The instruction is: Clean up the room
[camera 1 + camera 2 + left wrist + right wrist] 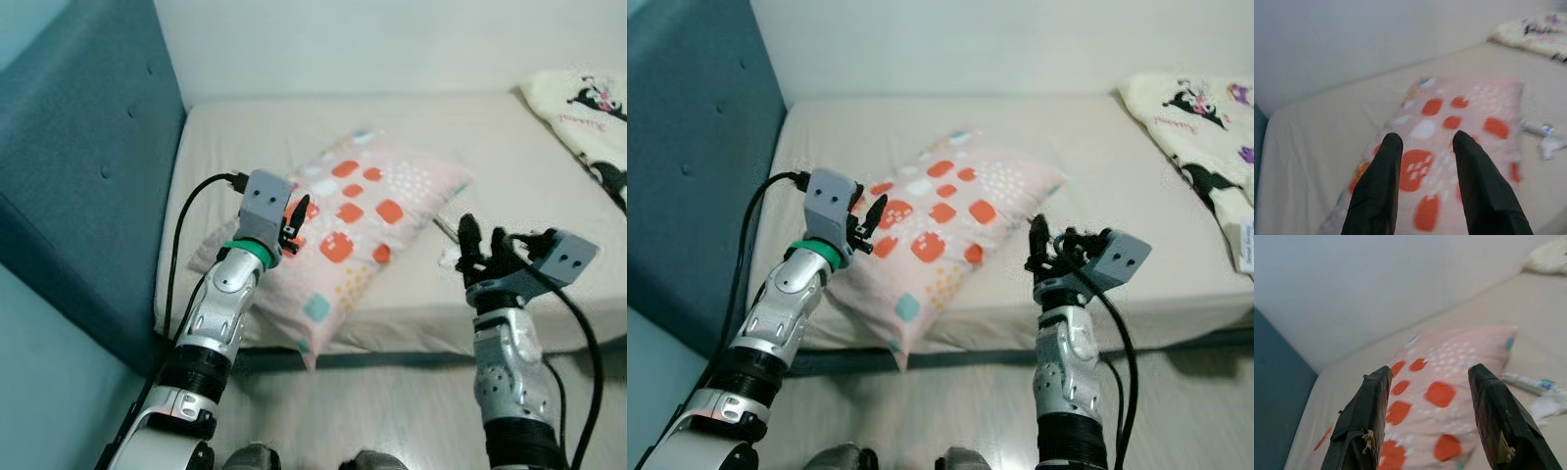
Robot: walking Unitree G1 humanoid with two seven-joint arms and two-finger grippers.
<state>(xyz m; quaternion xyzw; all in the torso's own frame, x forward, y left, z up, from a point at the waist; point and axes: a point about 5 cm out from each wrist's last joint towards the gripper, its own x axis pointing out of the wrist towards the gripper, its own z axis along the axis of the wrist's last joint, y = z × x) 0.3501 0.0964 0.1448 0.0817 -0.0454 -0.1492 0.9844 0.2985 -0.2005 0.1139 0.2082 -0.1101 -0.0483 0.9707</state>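
A pink pillow (pixel 364 217) with orange squares lies slantwise on the beige mattress (pixel 509 147), one corner hanging over the front edge. My left gripper (pixel 295 217) hovers open above the pillow's near left part, its black fingers (pixel 1382 176) apart with nothing between them. Off the pillow's right corner, at the bed's front edge, my right gripper (pixel 480 241) is open as well and empty. A small crumpled clear and white wrapper (pixel 1543 137) lies on the mattress just right of the pillow, close to the right gripper.
A blue padded headboard (pixel 83 166) rises on the left. A cream blanket with cartoon prints (pixel 588 108) lies at the bed's far right. A white wall runs behind the bed. Pale floor (pixel 392 411) lies in front, by my feet.
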